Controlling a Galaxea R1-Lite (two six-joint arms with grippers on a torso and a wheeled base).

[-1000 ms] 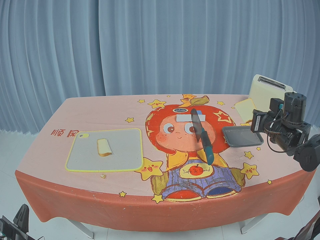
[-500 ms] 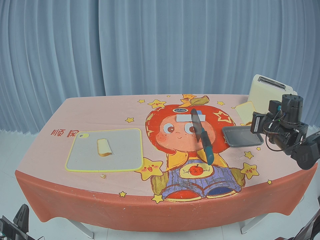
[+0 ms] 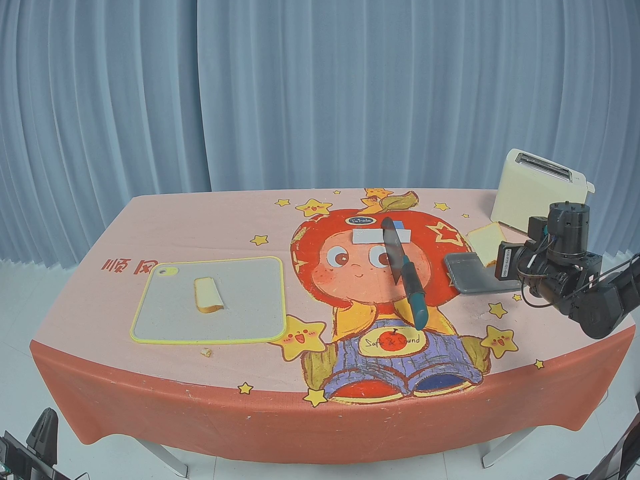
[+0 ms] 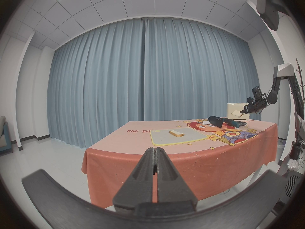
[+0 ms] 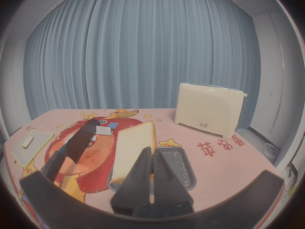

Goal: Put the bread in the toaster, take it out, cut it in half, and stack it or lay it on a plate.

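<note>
My right gripper covers a corner of the bread slice and part of the tray. It also cuts off the knife handle.

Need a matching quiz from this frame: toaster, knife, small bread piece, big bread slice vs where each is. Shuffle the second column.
Things
1. toaster
2. knife
3. small bread piece
4. big bread slice

Places
A. on the cutting board
B. gripped in the right claw
C. lying on the tablecloth, in the middle
D. standing at the far right corner

Pairs: 1-D, 2-C, 3-A, 4-B
</note>
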